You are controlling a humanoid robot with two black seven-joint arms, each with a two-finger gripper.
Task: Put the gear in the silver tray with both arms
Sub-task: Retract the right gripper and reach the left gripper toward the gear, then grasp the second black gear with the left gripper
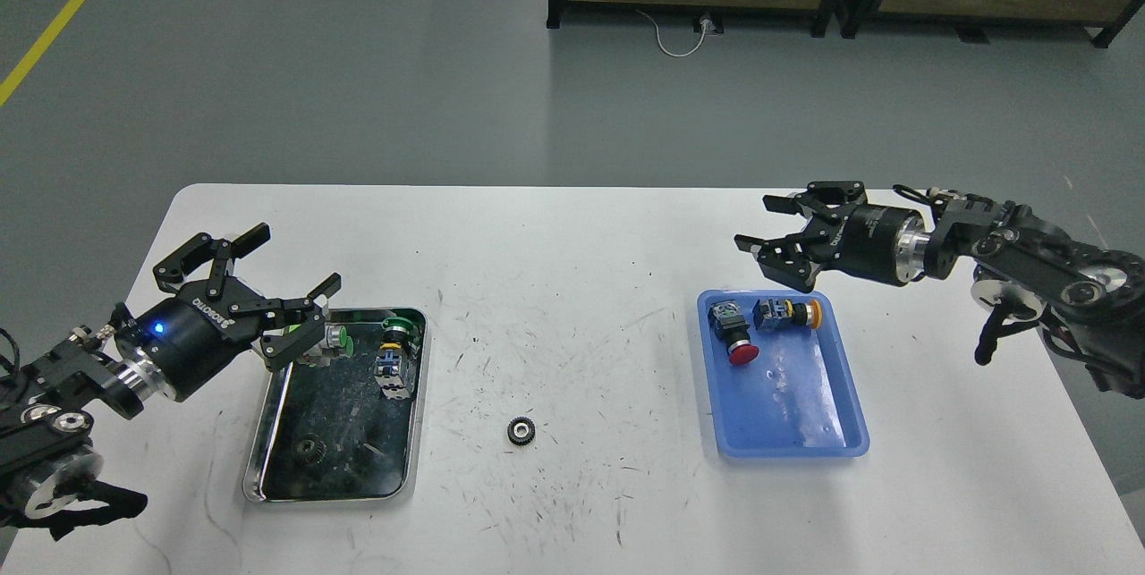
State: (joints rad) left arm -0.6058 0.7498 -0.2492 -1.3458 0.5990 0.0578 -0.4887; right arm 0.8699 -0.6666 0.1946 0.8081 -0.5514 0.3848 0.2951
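The left end effector is hovering over the left edge of the worktop, its two fingers spread wide and gripping nothing — the nearer fingertips are sitting just above the far left corner of the silver tray, without clearly touching it. The right end effector is hanging above the far right part of the worktop, fingers likewise parted and empty, just beyond the far edge of the blue tray.

The gear is lying flat on the scratched white worktop between the two trays, nearer the silver tray and well apart from both end effectors. The silver tray is resting at the left — inside it, a green-capped push-button and a small switch block with blue and yellow parts are lying near the far right corner, another green-tipped piece is sitting by the left fingertips, and a dark gear-like shape is showing on the mirror-like bottom near the front.

The blue tray is holding a red-capped button and an orange-and-yellow-ended switch at its far end.
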